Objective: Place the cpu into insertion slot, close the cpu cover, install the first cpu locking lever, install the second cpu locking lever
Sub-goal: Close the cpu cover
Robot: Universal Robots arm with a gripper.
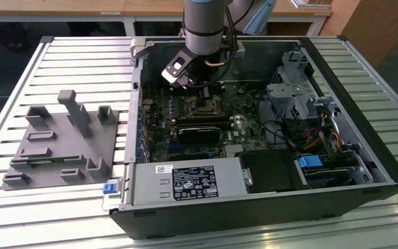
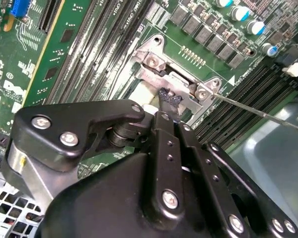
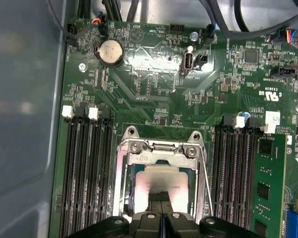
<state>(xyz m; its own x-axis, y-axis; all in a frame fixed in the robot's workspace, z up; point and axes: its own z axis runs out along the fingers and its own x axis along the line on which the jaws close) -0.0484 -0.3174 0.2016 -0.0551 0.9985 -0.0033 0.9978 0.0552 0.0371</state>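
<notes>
The cpu (image 3: 161, 179) lies pale and square in the insertion slot (image 3: 134, 171), whose dark teal edge shows beside it. The silver cpu cover (image 3: 159, 148) frames the chip, with two screws at its hinge edge; I cannot tell whether it is fully down. My gripper (image 3: 160, 197) hangs just over the chip's face, black fingertips together with nothing visible between them. In the second wrist view the gripper (image 2: 170, 98) tip sits at the cover's (image 2: 159, 77) hinge edge. A thin locking lever (image 2: 258, 112) juts free beside the socket. In the exterior view the gripper (image 1: 200, 94) is inside the case above the socket (image 1: 203, 107).
Long black memory slots (image 3: 84, 173) flank the socket on both sides. A black block (image 1: 199, 134) sits in front of the socket, a drive cage (image 1: 292, 91) at the exterior view's right, and a power supply (image 1: 185, 181) at the front. A grey fixture (image 1: 60, 140) stands outside the case.
</notes>
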